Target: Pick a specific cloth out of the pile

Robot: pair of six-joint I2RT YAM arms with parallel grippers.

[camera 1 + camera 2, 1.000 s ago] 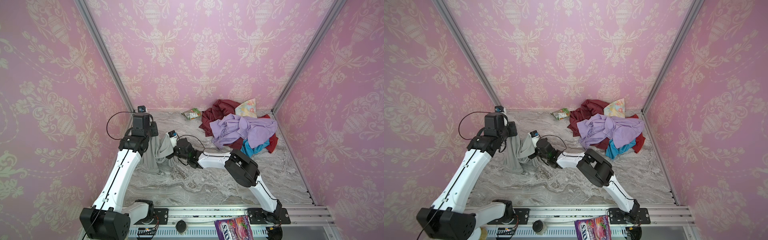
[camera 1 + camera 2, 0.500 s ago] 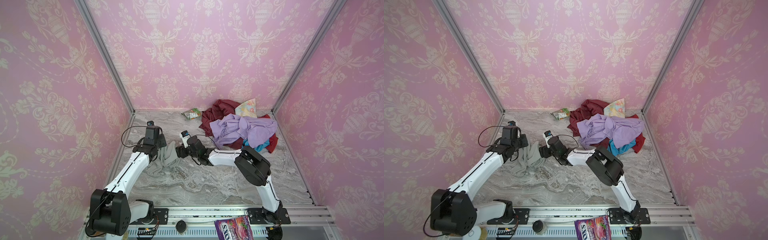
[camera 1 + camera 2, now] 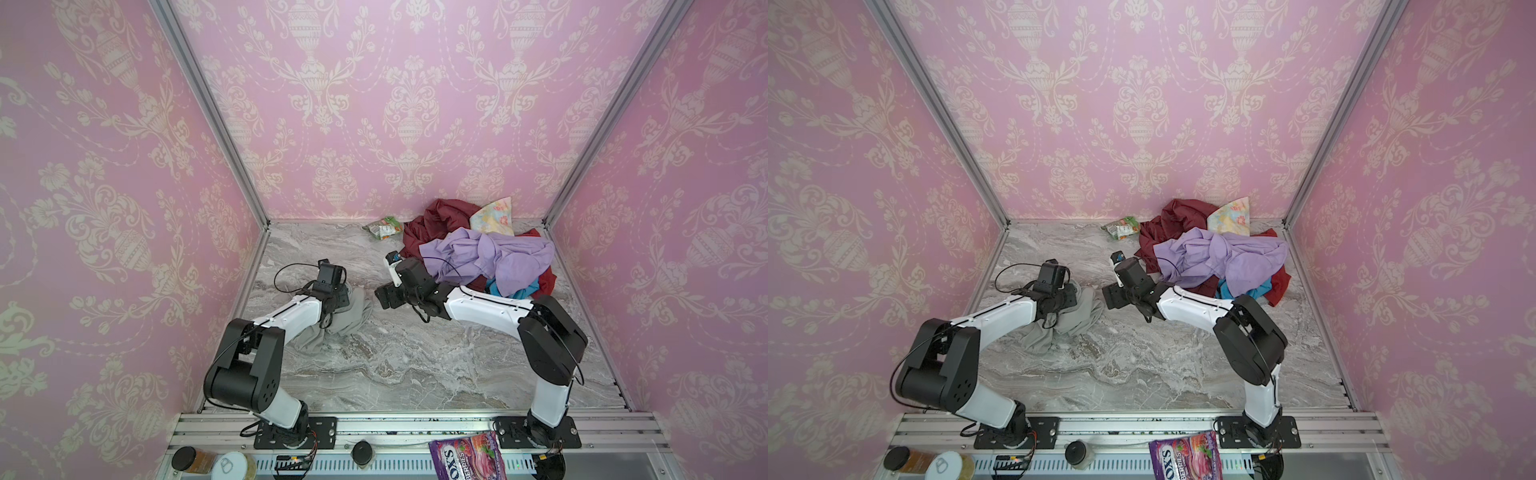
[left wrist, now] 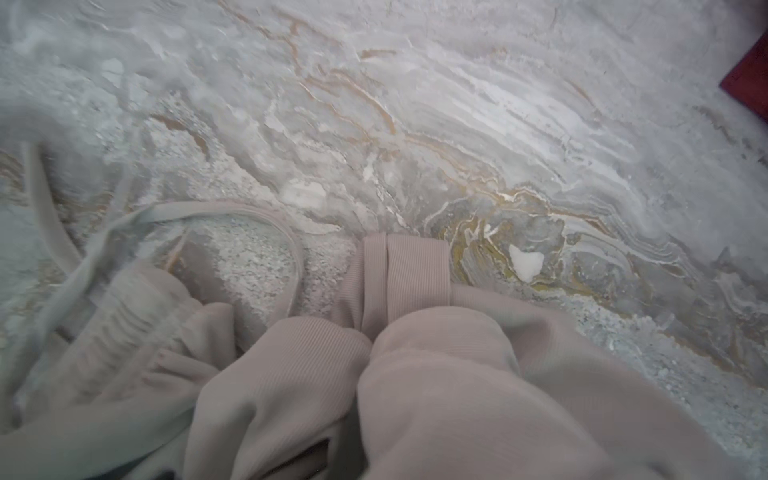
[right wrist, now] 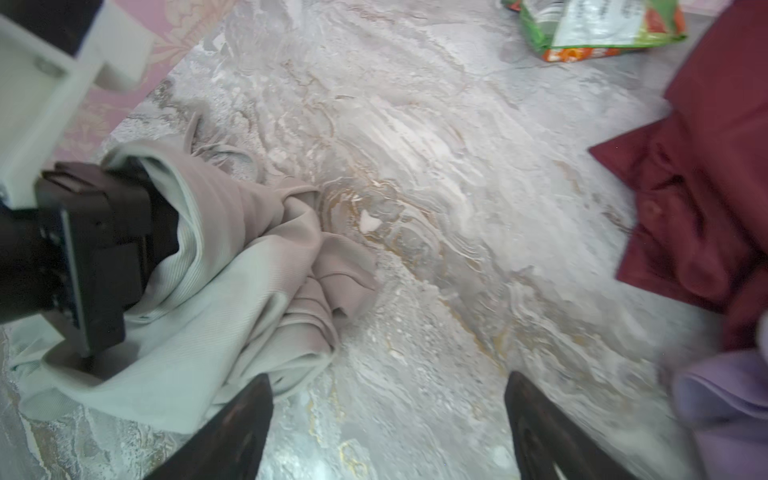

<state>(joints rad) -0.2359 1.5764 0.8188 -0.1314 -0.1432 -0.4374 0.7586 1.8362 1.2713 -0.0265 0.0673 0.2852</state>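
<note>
Cloth (image 3: 351,318) lay crumpled in both top views, bunched at the left gripper (image 3: 341,297), just beside the right gripper (image 3: 384,296) and well apart from the pile (image 3: 494,259). In the left wrist view it swamped the jaws, pressed together on a fold. In the right wrist view the right jaws stood spread and empty, the cloth just beside one finger (image 5: 245,411).

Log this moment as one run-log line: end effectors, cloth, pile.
left end effector: shut on grey cloth | right end effector: open, empty | grey cloth: bunched on table, apart from pile
</note>
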